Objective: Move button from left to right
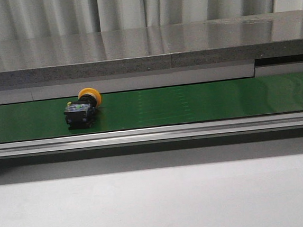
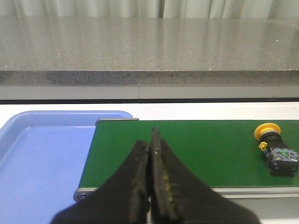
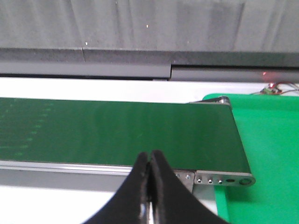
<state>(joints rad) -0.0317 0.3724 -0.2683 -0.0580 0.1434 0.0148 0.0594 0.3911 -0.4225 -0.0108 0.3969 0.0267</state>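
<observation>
The yellow-capped black push button [image 1: 81, 110] lies on its side on the green conveyor belt [image 1: 193, 103], toward the table's left edge. Both the left gripper [image 2: 152, 186] and right gripper [image 3: 149, 186] are closed and empty. The right gripper should open before descending squarely over the black body.

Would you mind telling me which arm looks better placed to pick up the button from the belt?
Right, probably, as the belt carries it right. The button still lies on the left part of the green belt and shows in the left wrist view beyond the left gripper. The right gripper sees only bare belt. Both are shut.
</observation>
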